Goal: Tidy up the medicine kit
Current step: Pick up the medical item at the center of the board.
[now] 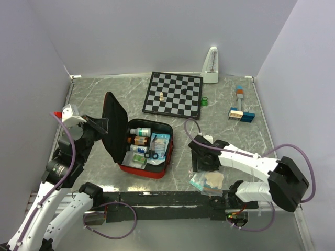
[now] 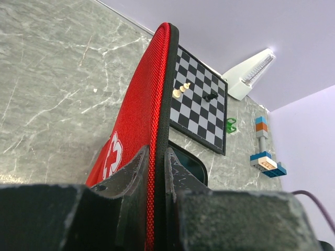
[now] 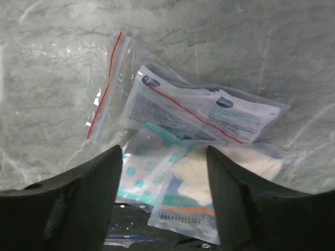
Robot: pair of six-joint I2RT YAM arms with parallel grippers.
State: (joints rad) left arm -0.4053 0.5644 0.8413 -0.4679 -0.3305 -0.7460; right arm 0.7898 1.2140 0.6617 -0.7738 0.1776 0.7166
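The medicine kit (image 1: pixel 157 168), a red zip case with black lining, lies open left of centre, with small bottles (image 1: pixel 140 136), scissors (image 1: pixel 152 153) and packets inside. Its lid (image 2: pixel 131 125), showing the white cross, stands upright. My left gripper (image 2: pixel 158 152) is shut on the lid's edge, also seen from above (image 1: pixel 103 124). My right gripper (image 3: pixel 162 157) is open, its fingers straddling a clear zip bag (image 3: pixel 188 112) of flat sachets and gauze packets on the table. From above, the right gripper (image 1: pixel 201 168) hangs over that bag (image 1: pixel 207 181), right of the kit.
A black-and-white chessboard (image 1: pixel 174 93) with a few pieces lies at the back. A white metronome (image 1: pixel 211 65) stands behind it, a small green object (image 1: pixel 204 101) beside it. Toy bricks (image 1: pixel 241 114) lie at the back right. A black rail (image 1: pixel 157 198) runs along the near edge.
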